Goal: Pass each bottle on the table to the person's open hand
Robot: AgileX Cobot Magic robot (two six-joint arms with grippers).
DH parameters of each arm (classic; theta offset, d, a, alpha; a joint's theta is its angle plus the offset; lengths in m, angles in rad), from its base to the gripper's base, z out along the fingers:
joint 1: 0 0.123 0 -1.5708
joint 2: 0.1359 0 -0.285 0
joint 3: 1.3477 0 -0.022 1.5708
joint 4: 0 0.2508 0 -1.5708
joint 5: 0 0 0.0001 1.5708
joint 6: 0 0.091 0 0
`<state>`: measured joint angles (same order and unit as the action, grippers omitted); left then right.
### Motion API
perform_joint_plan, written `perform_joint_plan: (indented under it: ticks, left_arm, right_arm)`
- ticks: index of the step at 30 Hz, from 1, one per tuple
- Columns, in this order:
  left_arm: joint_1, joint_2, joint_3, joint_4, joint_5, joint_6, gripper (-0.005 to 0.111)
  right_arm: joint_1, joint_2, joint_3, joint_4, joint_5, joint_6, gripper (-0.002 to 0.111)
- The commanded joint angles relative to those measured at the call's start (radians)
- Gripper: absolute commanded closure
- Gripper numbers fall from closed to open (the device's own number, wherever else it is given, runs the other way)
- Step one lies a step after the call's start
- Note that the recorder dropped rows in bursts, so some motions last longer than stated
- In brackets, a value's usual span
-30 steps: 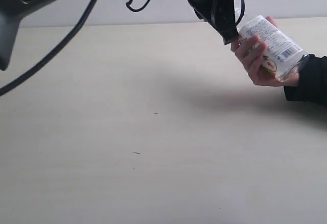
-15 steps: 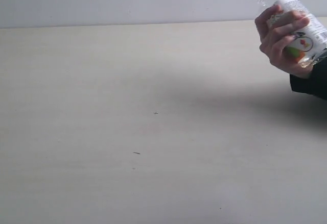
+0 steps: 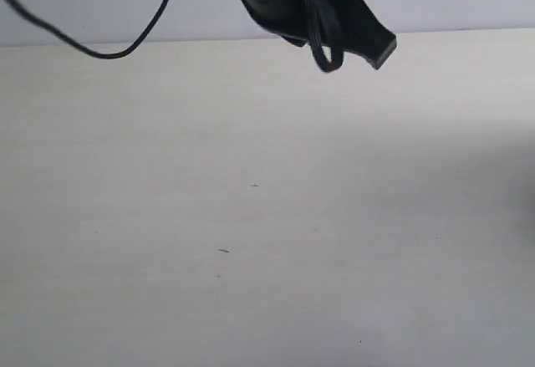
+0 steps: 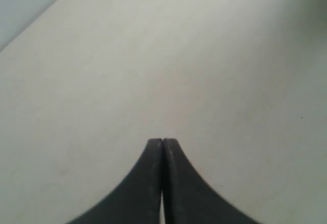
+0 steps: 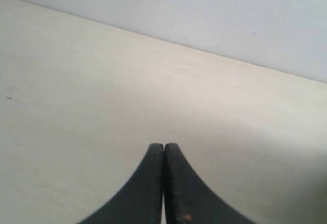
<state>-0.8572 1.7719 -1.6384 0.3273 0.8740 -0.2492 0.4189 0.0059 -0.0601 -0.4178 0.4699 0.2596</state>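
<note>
Hand and bottle gone from 3 o'clock; table (image 3: 251,216) shows no bottle, so no bearing to give. Left gripper (image 4: 162,141), right gripper (image 5: 164,145) both pinched together, empty.

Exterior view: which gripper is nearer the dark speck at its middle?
Probably left, though unsure. The left gripper seems to be the black one hanging beyond and right of the speck; the right gripper is outside that view.

Hand, bottle gone from view; end effector (image 3: 380,49) higher — shifted left
</note>
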Motion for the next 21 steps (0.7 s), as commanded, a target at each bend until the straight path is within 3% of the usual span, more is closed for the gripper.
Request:
perform_joint_plan:
  ticks: [1, 7, 17, 21]
  left_arm:
    - [-0.061, -0.174, 0.222, 0.172, -0.169, -0.193, 0.107]
    - [-0.114, -0.399, 0.457, 0.227, -0.311, -0.294, 0.107]
    - [-0.119, -0.79, 0.846, 0.401, -0.375, -0.539, 0.107]
    - [-0.119, -0.959, 0.982, 0.428, -0.473, -0.635, 0.107]
  right_arm:
    - [-0.006, -0.006, 0.005, -0.005, -0.002, 0.002, 0.108]
    - [-0.006, -0.006, 0.005, -0.005, -0.002, 0.002, 0.108]
    - [-0.006, -0.006, 0.005, -0.003, -0.002, 0.002, 0.108]
    - [-0.006, -0.006, 0.005, -0.003, -0.002, 0.002, 0.108]
